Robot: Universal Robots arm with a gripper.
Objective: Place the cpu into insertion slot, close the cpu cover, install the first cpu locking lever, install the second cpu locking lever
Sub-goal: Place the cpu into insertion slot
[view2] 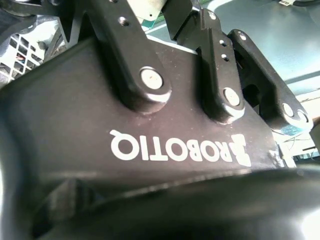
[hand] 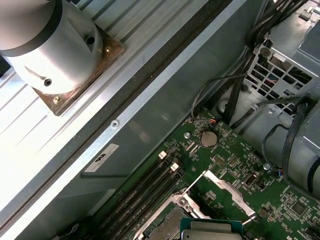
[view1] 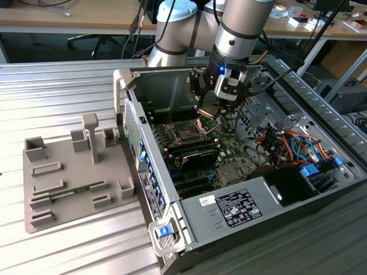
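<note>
Shows the hand (view1: 212, 107) clenched on the cpu (view1: 207, 111), hovering above the insertion slot (view1: 187, 135) inside an open computer case (view1: 166, 86) — cpu cover (hand: 227, 189) raised clear. Looks like the first step, placing, not yet done. Calls, likely, for squaring up and lowering level — no tilt.

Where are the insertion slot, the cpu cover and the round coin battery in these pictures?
insertion slot (view1: 186, 135), exterior view, on its dark centre.
cpu cover (hand: 229, 189), first wrist view, on one silver side bar of its frame.
round coin battery (hand: 208, 138), first wrist view, on the middle of its face.
</note>
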